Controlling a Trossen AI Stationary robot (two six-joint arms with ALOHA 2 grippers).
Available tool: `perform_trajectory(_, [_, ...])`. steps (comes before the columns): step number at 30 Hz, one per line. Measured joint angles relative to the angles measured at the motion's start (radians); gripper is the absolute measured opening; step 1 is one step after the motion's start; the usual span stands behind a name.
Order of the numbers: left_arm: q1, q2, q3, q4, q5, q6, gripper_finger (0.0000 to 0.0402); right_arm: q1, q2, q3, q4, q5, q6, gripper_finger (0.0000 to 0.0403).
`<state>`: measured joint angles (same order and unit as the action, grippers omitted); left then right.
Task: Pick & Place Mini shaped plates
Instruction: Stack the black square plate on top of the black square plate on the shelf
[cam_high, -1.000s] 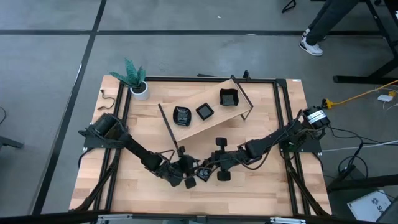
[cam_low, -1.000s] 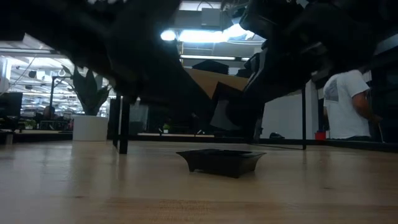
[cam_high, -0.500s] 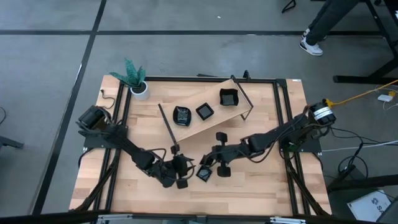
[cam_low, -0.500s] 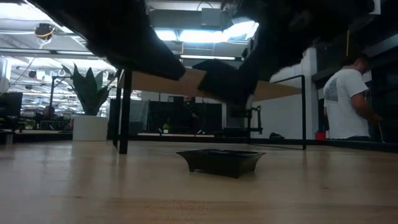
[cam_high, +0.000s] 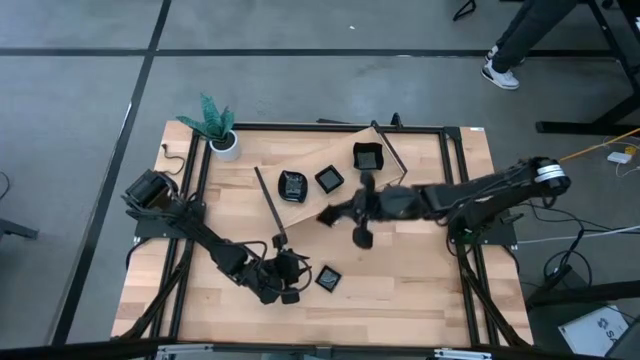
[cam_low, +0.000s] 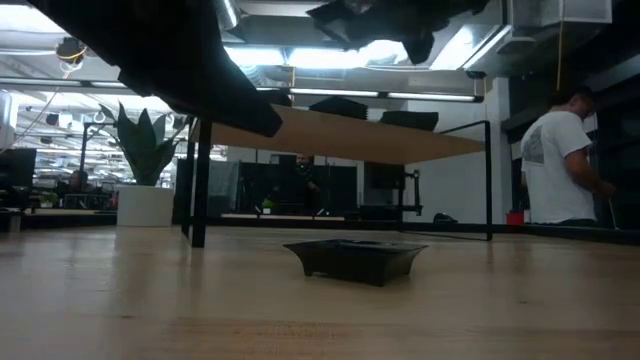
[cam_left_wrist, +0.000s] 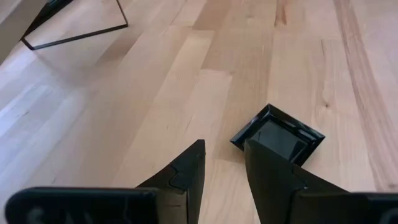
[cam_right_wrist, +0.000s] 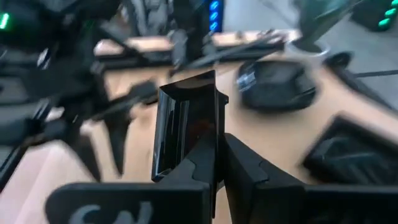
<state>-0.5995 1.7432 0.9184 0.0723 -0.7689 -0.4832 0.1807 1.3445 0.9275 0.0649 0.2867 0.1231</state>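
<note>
At the far left corner of the light wooden table (cam_high: 400, 290) stands a white pot with a green plant (cam_high: 222, 137). The left gripper (cam_high: 291, 283) sits low near the front edge, fingers slightly apart and empty, just beside a small glossy black square plate (cam_high: 327, 279) lying flat on the table. Behind it, a tilted pale wooden shelf board (cam_high: 345, 195) carries three small glossy black plates (cam_high: 329, 179) in a row. The right gripper (cam_high: 335, 213) hovers over the shelf's front edge, clamped on what appears to be another black square plate (cam_right_wrist: 186, 124), held on edge.
</note>
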Motion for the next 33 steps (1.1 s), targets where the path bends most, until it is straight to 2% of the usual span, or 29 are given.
perform_trajectory(7, [0.006, 0.0, 0.0, -0.008, 0.007, -0.002, 0.0106, -0.142, -0.067, 0.0, 0.023, 0.0, -0.001, 0.0021])
perform_trajectory(11, [0.006, 0.0, 0.0, -0.012, 0.008, -0.002, 0.0106, -0.224, -0.057, 0.0, 0.021, -0.009, 0.016, 0.0022])
perform_trajectory(15, [0.006, 0.0, 0.0, -0.015, 0.007, -0.004, 0.0106, -0.281, -0.02, 0.0, 0.021, -0.066, 0.057, 0.003])
perform_trajectory(22, [0.006, 0.0, 0.0, -0.016, 0.005, -0.004, 0.0106, -0.319, 0.04, 0.0, 0.048, -0.074, 0.059, 0.0039])
perform_trajectory(33, [0.006, 0.0, 0.0, -0.017, 0.007, -0.004, 0.0106, -0.322, 0.042, 0.0, 0.028, -0.071, 0.022, 0.0049])
